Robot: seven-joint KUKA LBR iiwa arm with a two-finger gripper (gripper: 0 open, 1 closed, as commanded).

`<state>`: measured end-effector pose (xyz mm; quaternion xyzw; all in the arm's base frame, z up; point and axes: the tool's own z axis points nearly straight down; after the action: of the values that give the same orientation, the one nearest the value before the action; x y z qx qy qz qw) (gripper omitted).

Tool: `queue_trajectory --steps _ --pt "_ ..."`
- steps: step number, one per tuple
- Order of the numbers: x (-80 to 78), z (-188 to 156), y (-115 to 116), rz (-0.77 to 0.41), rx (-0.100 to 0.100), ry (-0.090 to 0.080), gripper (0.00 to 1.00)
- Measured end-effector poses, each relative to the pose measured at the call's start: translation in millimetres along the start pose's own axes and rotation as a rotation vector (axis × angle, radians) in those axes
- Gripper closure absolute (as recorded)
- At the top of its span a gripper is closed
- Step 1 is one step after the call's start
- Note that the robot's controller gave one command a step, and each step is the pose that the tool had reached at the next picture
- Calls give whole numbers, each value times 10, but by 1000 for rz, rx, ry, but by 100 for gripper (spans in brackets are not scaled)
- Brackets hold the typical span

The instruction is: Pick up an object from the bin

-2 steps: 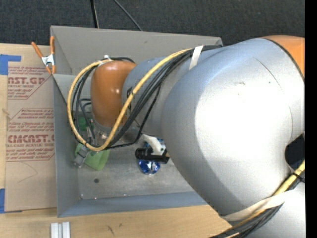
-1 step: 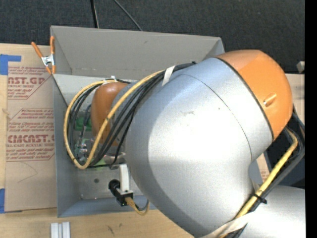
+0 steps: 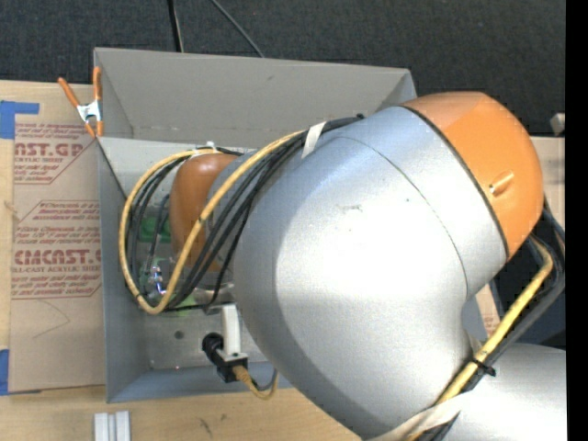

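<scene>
While the arm (image 3: 367, 274) reaches into the bin (image 3: 248, 90) from the right, its large grey housing covers most of the bin floor from where I stand. Wrist end: low over the left half of the bin, wrapped by an orange cover (image 3: 197, 200) and a loop of yellow and black cables (image 3: 147, 200). Gripper (image 3: 161, 265): located beneath that wrist, close to the floor near the left wall. Whether it is open, closed or gripping anything cannot be told, because wrist and cables screen it. Task object: none can be identified. Any item to be picked would lie under the wrist, in the left-centre area, and is hidden. Bare grey floor is visible at the near left corner, with no loose item on it. Status, as a judgement: the approach phase appears to be in hand, with the tool down inside the bin. Remaining: confirm a grasp, lift clear of the walls, and verify that an item comes up with the tool.
</scene>
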<state>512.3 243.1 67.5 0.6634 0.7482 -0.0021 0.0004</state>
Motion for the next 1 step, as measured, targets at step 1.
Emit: queue_trajectory --steps 1 --pt "7 -2 1 -1 0 1 100"
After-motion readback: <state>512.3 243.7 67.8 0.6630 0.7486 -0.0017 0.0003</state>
